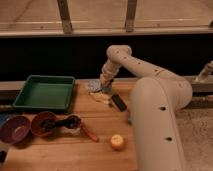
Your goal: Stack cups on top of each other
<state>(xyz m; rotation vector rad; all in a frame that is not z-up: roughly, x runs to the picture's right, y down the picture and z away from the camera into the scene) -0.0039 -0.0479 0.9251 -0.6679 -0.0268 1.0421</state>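
The camera view looks down on a wooden bench (75,155) with the robot's pale arm (150,95) reaching in from the right. The gripper (104,86) hangs low over the far edge of the bench, just right of the green tray (44,92). At its tip sits a small blue-grey cup (95,85), at the back of the bench beside the tray's right rim; whether the gripper touches it cannot be told, but the jaws stand well open and are still opening. A second cup cannot be made out.

Just in front of the gripper lies a pale yellowish object (102,97), and right of that a dark oblong block (118,102), tilted. Near the left front of the bench are a purple bowl (13,129) and a reddish-brown bowl (44,124), side by side, the second holding something dark. Beside it lie a dark-and-white clutter (71,123) and a small orange-red stick (90,134). A round yellow fruit (118,142) rests nearer the front, close to the robot's body.
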